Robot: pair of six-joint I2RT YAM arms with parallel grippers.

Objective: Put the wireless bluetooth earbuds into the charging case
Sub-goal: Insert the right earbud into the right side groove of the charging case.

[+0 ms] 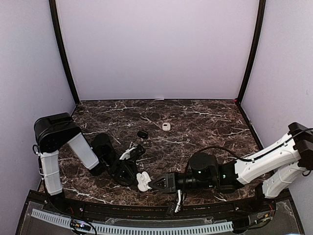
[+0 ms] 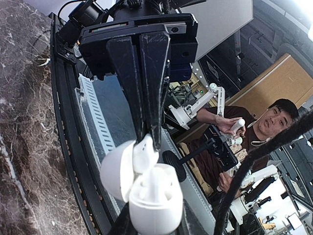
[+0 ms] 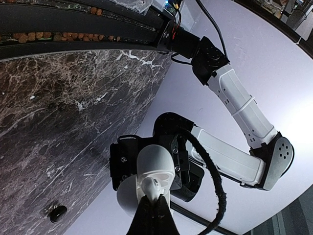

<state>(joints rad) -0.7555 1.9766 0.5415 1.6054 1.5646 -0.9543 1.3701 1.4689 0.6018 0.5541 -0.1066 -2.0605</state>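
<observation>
**Q:** Top view: positions?
**A:** My left hand (image 1: 139, 174) is clamped on the white charging case (image 1: 143, 182) at the near edge of the counter (image 1: 210, 122). I cannot tell whether the case rests on it. My right hand (image 1: 153, 184) points at the case, tips right against it.

**Q:** Left wrist view?
**A:** The lid (image 2: 116, 169) is swung open to one side. My right fingers are pinched on one white earbud (image 2: 145, 153) at the case mouth. I judge it not yet seated.

**Q:** Right wrist view?
**A:** The earbud sits between my closed fingertips, with the case directly beyond it.

**Q:** Handling?
**A:** Judgement: the earbud is light, rigid and glossy, so it is likely to slip or twist. Pinch the end away from the case. Grip the case by its base, leaving the lid free.
</observation>
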